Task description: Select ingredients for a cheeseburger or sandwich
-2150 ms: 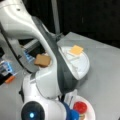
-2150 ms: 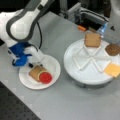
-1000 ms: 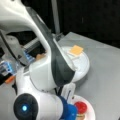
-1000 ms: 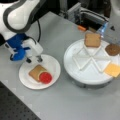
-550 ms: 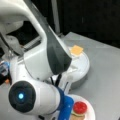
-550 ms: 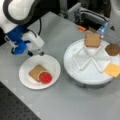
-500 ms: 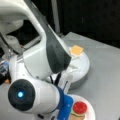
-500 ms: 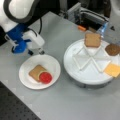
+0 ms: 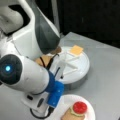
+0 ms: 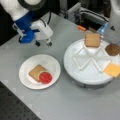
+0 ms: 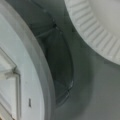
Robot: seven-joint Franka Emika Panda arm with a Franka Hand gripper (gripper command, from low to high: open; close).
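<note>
A grey worktop carries two white rounds: a paper plate toward a front view's left, and a divided tray on its right, its ribs splitting it into wedges so each ingredient stays sorted and easy to reach. In the tray lie a bread square, a dark-brown patty and a yellow cheese square, each in its own wedge.

On the plate the sandwich is begun: a tan bread square lies flat as the base, one corner pointing toward a front view's top, with the red tomato disc on its lower-right part. A rim of green lettuce peeps from under the tomato in a front view. The pile has no clear long axis.

The hand hangs above the worktop just beyond the plate's upper edge, fingers pointing down, holding nothing that shows; it stands fully open. The wrist view looks down into the gap between plate rim and tray wall.
</note>
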